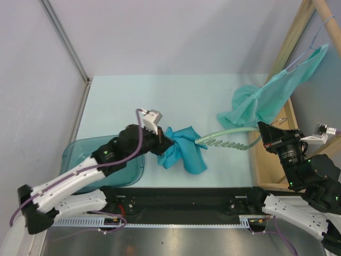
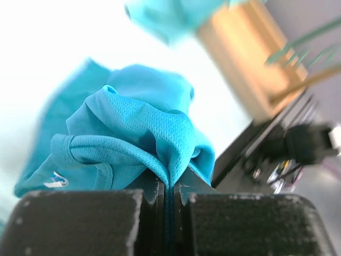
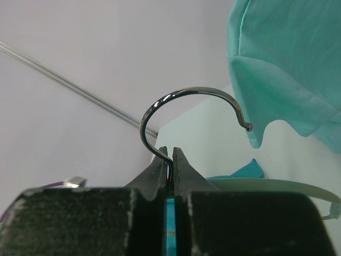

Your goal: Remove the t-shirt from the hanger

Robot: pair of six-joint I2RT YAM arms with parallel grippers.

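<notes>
The bright blue mesh t-shirt (image 1: 184, 152) hangs bunched from the left pincer above the pale green desk (image 1: 160, 96), a little toward 6 o'clock from its middle. At the shirt's 9 o'clock edge the left pincer (image 1: 166, 143) is pressed together on a fold of the fabric; the left wrist view shows the blue mesh (image 2: 133, 133) drawn into the narrow slit between the black fingers (image 2: 169, 189).

From the shirt's 3 o'clock side runs the pale green plastic hanger (image 1: 229, 136), its left end meeting the cloth; whether that end sits inside the shirt cannot be told. The right pincer (image 1: 264, 133) pinches the hanger at its far end. The right wrist view shows the fingers (image 3: 171, 160) closed on the stem of the hanger's curved metal hook (image 3: 181, 96).

At 2 o'clock from the shirt a mint-green garment (image 1: 272, 96) hangs from a light wooden rack (image 1: 290, 40). At 8 o'clock sits a translucent teal plastic bin (image 1: 80, 154), under the left arm.
</notes>
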